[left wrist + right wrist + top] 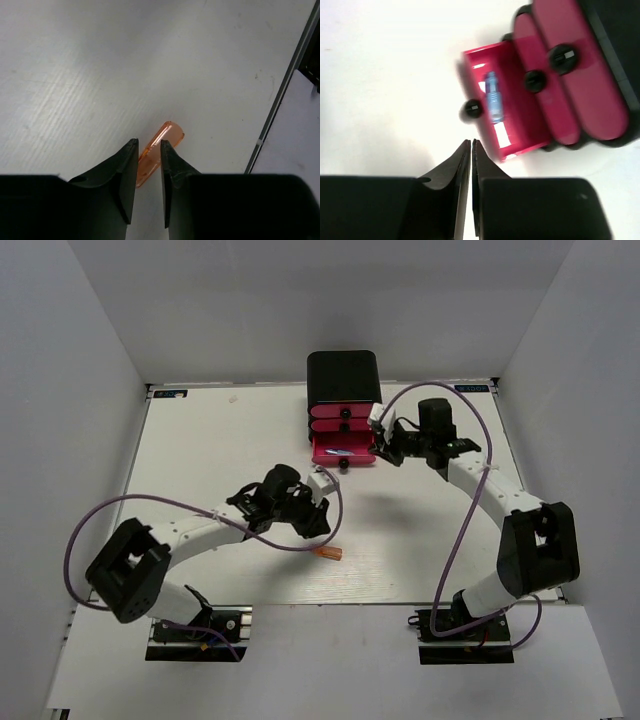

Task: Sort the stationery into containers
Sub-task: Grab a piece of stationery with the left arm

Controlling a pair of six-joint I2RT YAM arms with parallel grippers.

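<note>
A short translucent orange capsule-like piece [170,136] lies on the white table near its front edge [329,554]. My left gripper [147,142] has its jaws part open above it, the piece showing between the fingertips. In the overhead view the left gripper [320,528] is just above the piece. The black cabinet [343,372] stands at the back, its two upper pink drawers [343,411] shut. The bottom drawer [475,67] is pulled out, with a pale blue piece [492,97] lying inside. My right gripper [471,142] is shut on nothing, just right of the open drawer [384,446].
The table's front edge [280,107] runs close to the right of the orange piece. White walls enclose the table on three sides. The open drawer's black knob [472,108] sticks out toward the front of the table.
</note>
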